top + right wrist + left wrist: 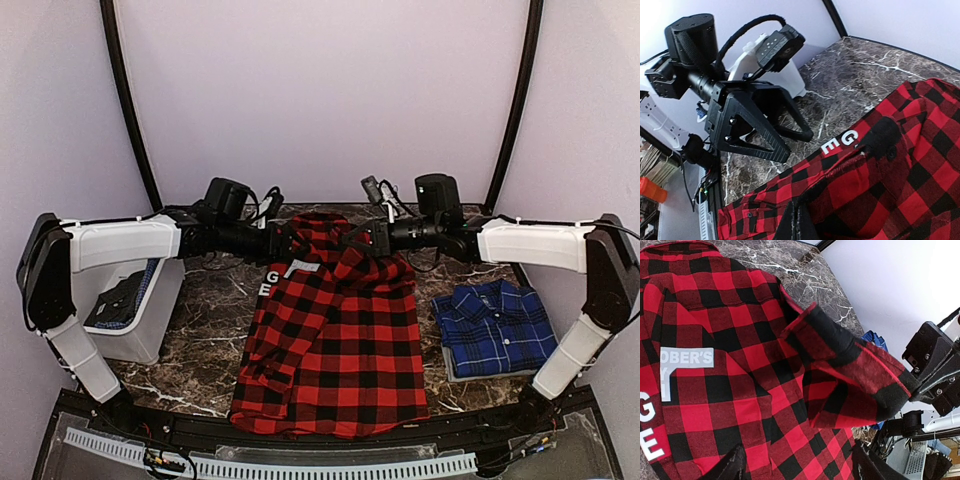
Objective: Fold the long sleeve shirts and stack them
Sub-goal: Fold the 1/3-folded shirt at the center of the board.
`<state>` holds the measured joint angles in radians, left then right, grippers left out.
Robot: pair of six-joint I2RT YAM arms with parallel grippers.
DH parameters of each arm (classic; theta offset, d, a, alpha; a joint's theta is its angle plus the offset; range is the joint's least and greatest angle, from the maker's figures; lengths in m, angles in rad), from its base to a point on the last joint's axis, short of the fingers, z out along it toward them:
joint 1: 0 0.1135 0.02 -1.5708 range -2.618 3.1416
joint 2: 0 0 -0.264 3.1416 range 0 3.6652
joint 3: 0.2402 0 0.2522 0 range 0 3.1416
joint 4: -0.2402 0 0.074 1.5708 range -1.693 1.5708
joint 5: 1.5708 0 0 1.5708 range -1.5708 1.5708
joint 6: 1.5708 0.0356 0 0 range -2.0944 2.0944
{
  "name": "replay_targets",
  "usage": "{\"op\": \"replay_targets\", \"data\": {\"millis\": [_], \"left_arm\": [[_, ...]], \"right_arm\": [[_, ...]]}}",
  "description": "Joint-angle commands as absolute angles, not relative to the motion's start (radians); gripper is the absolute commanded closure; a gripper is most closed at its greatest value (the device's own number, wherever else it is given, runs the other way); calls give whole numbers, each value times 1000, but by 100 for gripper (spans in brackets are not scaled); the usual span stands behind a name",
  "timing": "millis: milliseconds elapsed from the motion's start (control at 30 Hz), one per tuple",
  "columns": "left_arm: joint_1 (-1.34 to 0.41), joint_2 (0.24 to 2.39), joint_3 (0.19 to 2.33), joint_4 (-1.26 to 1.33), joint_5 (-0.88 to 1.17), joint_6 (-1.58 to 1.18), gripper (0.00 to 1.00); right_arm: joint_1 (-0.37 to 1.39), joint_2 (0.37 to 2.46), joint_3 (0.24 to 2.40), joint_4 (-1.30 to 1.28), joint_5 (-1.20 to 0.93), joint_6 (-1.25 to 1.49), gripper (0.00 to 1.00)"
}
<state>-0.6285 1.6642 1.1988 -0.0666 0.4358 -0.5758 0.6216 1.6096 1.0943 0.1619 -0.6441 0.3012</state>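
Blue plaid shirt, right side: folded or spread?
Folded. The blue plaid shirt lies as a compact rectangle, collar and button placket on top, no sleeves sticking out, beside the red checked shirt.

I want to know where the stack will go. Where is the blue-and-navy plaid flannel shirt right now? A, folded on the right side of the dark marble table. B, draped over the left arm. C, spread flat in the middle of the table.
A: the blue-and-navy plaid flannel shirt lies folded on the right side of the dark marble table, while the red-and-black checked flannel shirt fills the middle.
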Motion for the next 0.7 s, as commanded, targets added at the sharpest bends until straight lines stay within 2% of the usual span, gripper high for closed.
{"op": "replay_targets", "data": {"millis": [0,267,500,667], "left_arm": [[-627,1592,1140,77,556,-515,27],[-627,1571,1100,178,631,-436,21],[-627,1550,1097,230,624,-310,18],[-628,1544,1060,392,636,-236,17]], "right_arm": [[623,1588,1092,250,-811,304,100],[624,1567,1104,203,-979,275,100],[623,1526,1123,135,-1026,227,100],[623,1525,1162,37,-1062,158,100]]}}
